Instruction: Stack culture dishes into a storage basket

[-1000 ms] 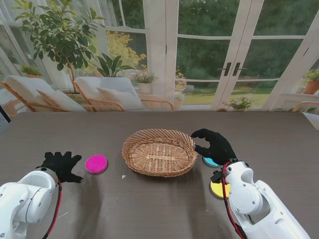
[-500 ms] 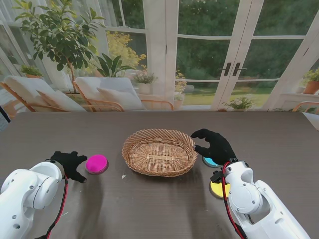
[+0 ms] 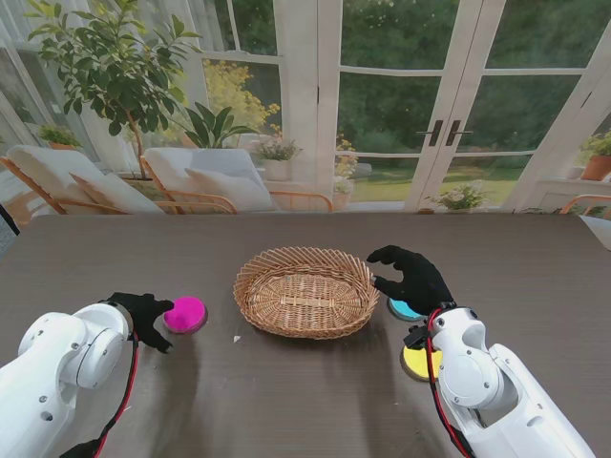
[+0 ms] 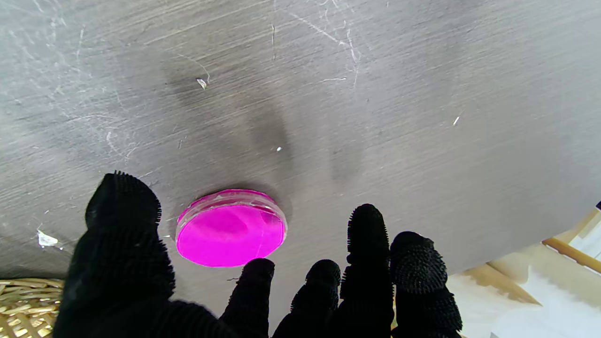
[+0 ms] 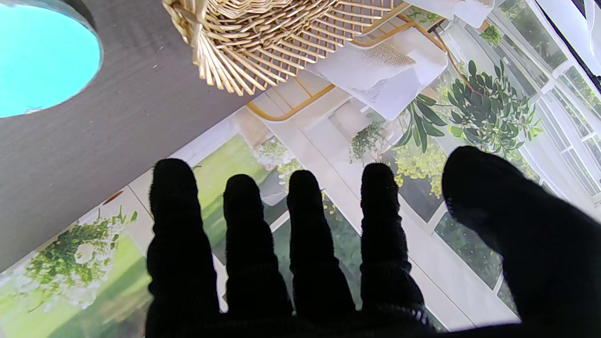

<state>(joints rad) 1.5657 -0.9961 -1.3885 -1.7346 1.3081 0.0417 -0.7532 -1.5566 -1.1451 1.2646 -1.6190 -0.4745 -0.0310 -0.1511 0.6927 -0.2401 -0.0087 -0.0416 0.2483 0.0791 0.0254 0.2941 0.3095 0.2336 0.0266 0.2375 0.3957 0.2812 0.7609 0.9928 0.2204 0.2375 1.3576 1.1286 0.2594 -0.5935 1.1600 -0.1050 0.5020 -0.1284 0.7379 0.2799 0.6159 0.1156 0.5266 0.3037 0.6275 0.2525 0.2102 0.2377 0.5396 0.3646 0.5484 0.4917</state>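
On dark table, wicker basket (image 3: 305, 291) sat at center. L hand (image 3: 145, 316), fingers spread and empty, hovered just beside magenta dish (image 3: 185, 313). R hand (image 3: 412, 278), fingers apart, hung over blue dish (image 3: 402, 310), w/ yellow dish (image 3: 416, 362) nearer me.

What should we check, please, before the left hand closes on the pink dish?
1. Left hand open, fingers apart: ok.
2. Pink dish between thumb and fingers: ok, as the left wrist view shows it.
3. Fingers touching the dish: cannot tell.
4. Basket free of dishes to receive it: ok.
5. Right hand clear of the basket's middle: ok, it hovers open at the right rim.
6. Blue dish and yellow dish out of the left hand's way: ok, both lie right of the basket.
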